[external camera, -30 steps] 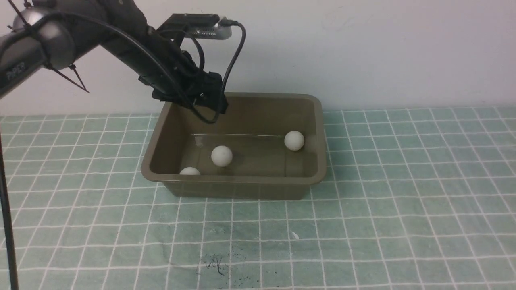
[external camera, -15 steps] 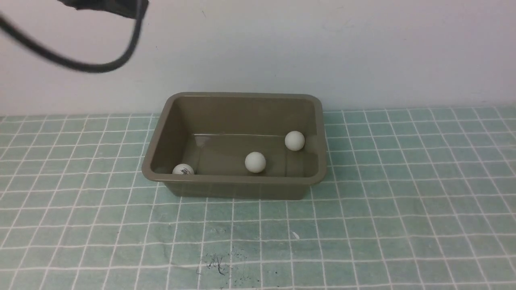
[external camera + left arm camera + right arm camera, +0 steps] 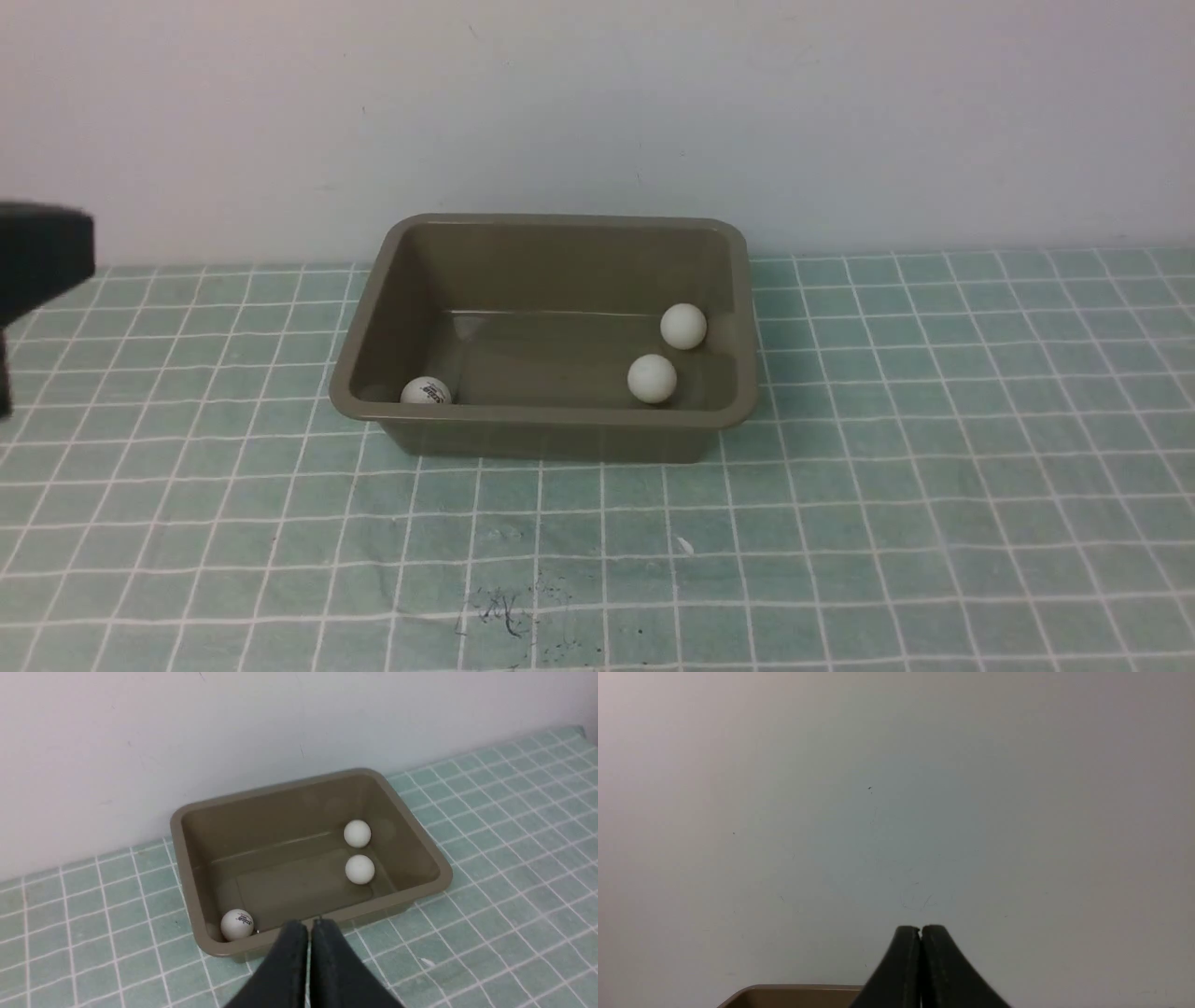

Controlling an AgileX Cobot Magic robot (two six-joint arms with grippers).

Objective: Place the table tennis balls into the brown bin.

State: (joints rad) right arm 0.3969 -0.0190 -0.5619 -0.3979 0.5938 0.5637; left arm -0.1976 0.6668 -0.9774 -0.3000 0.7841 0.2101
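Closest to you, the left gripper has its two dark fingers pressed together with nothing between them. In its wrist view the tips point toward the near wall of the bin. The right gripper is closed the same way and holds nothing. It faces the bare wall, and only a strip of the bin's rim shows in its view. In the front view you see neither gripper clearly. A black block juts in at the left edge, cropped too much to tell what it is.

On the table, the green checked cloth has a small dark scribble near its front edge. Beyond that stands the brown bin, upright, with its far side close to the wall.

All three balls lie inside the bin on its floor. The lettered ball sits in the near left corner, just beside the near wall. The second ball rests toward the right end, apart from the first. The third ball lies just behind it, near the right wall. Those two do not touch.

Behind everything rises the plain white wall.
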